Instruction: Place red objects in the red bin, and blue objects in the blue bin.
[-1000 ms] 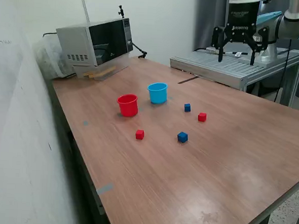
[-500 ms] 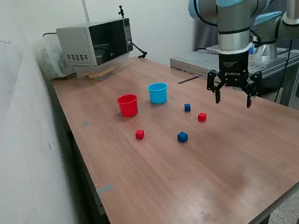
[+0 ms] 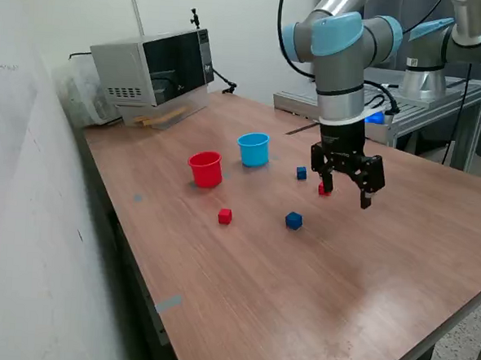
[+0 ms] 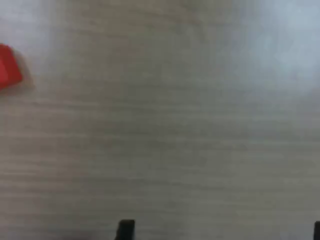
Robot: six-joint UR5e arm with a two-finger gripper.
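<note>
Hand point(image 3: 348, 189) hangs empty, fingers apart, low over the bench point(image 3: 382, 270) with a red cube point(image 3: 324, 189) peeking out at its 9 o'clock; I'd centre over the cube first, then drop straight before closing.

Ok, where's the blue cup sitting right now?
In the exterior view the blue cup stands upright on the table, just right of the red cup, in front of the microwave.
</note>
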